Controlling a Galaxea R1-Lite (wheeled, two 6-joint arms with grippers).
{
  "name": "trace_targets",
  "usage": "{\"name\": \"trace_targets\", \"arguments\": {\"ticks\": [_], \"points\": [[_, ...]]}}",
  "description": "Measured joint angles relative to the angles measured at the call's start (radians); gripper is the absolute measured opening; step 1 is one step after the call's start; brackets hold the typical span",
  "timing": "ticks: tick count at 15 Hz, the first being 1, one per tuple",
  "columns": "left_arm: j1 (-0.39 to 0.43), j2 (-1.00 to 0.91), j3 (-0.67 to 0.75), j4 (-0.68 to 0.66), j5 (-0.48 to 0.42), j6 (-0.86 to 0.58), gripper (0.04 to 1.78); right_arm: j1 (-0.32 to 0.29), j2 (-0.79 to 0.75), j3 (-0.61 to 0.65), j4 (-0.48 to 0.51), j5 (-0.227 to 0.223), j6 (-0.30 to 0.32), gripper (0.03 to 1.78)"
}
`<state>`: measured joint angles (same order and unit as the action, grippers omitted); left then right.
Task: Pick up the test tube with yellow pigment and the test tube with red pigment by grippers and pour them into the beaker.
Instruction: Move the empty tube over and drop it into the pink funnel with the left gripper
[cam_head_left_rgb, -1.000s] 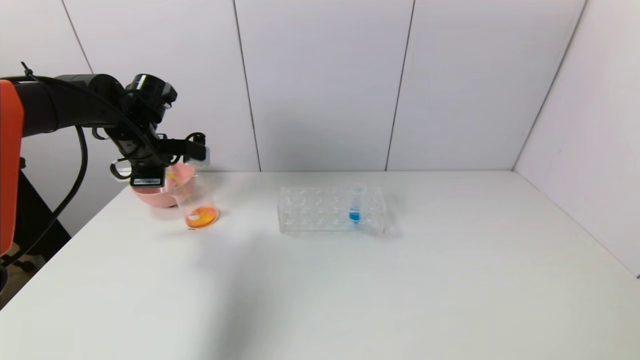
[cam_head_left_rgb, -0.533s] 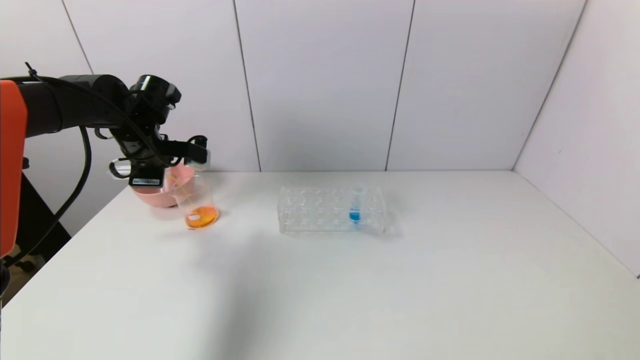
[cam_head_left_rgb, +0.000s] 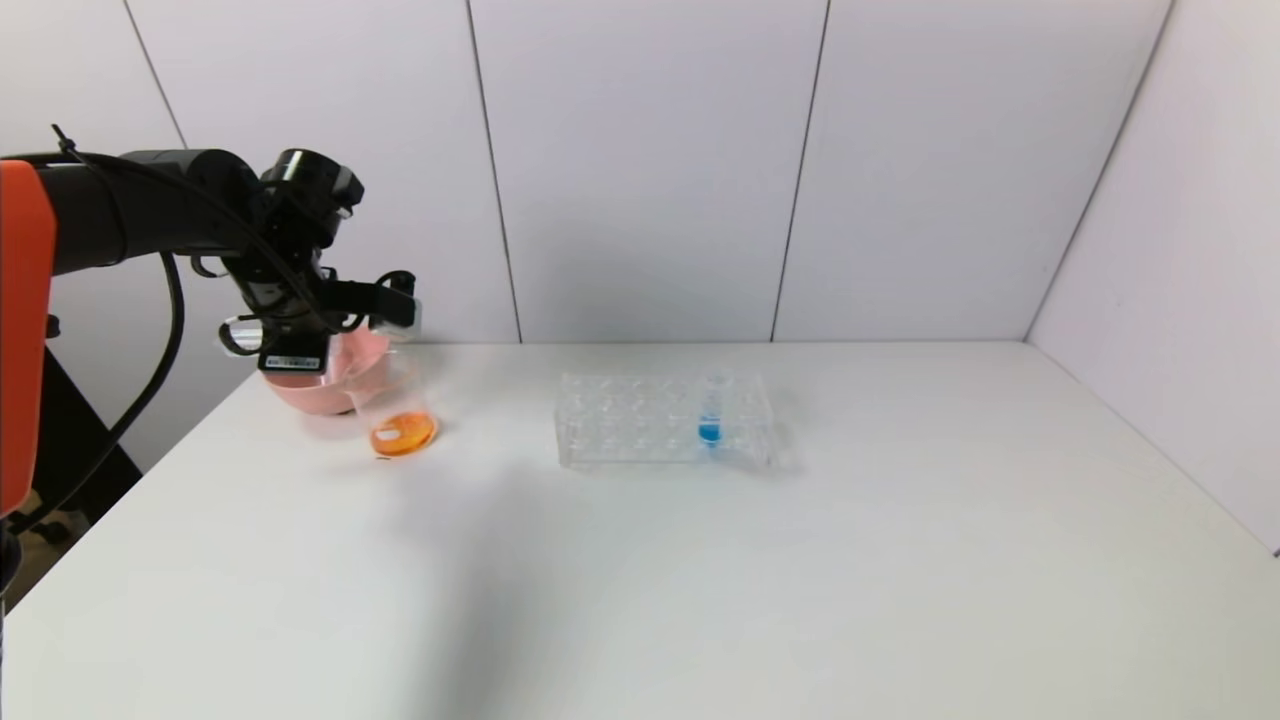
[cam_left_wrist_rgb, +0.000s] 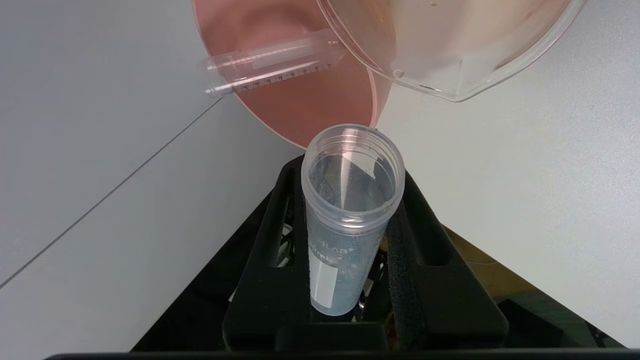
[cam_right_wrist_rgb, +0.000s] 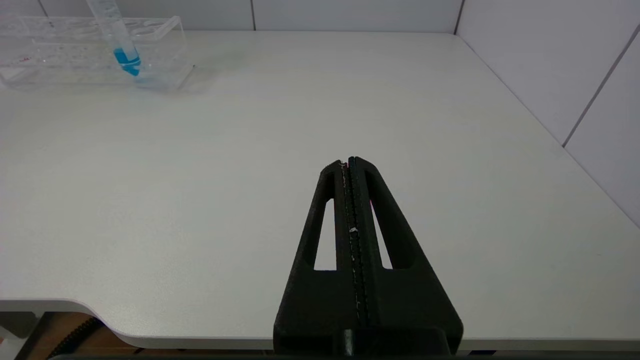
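Left gripper (cam_left_wrist_rgb: 350, 220) raised over the far-left corner of the table (cam_head_left_rgb: 640, 580), clamped on an emptied tube (cam_left_wrist_rgb: 350, 200), mouth open toward the wrist camera. No pigment visible inside; we can't tell whether this was the yellow or the red one. A second empty tube (cam_left_wrist_rgb: 272, 62) lies inside the pink bowl (cam_left_wrist_rgb: 300, 110), so both pours look done. Beaker (cam_head_left_rgb: 395, 405) stands just in front of the bowl, touching or nearly so, with orange liquid pooled in its bottom.

Right gripper (cam_right_wrist_rgb: 350, 165) parked raised near the table's near-right edge, fingers pressed together, holding nothing.

Rack (cam_head_left_rgb: 665, 420) mid-table, well apart from the beaker; only the blue tube (cam_head_left_rgb: 710, 405) stands in it.

Risks as we judge them:
- Held tube's mouth sits near both the bowl rim and the beaker rim. A release aimed at the bowl could clip the beaker lip and tip it, spilling the mix.
- Gripper hangs above the beaker; a careless descent or swing could knock it.
- Residual drops in the tube may fall on the table if it is carried mouth-down.
- Tube is smooth plastic; a loosened grip early would send it rolling off the nearby table edge.
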<state>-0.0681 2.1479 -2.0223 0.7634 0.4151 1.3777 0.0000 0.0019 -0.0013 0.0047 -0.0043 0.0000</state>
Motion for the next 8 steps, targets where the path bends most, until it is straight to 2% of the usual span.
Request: {"name": "trace_targets", "arguments": {"ticks": [6, 8], "points": [[-0.001, -0.005, 0.0, -0.049, -0.011, -0.019, 0.45, 0.0, 0.0, 0.0, 0.0, 0.0, 0.0, 0.11], [-0.001, -0.009, 0.001, -0.066, -0.019, -0.065, 0.45, 0.0, 0.0, 0.0, 0.0, 0.0, 0.0, 0.11]]}}
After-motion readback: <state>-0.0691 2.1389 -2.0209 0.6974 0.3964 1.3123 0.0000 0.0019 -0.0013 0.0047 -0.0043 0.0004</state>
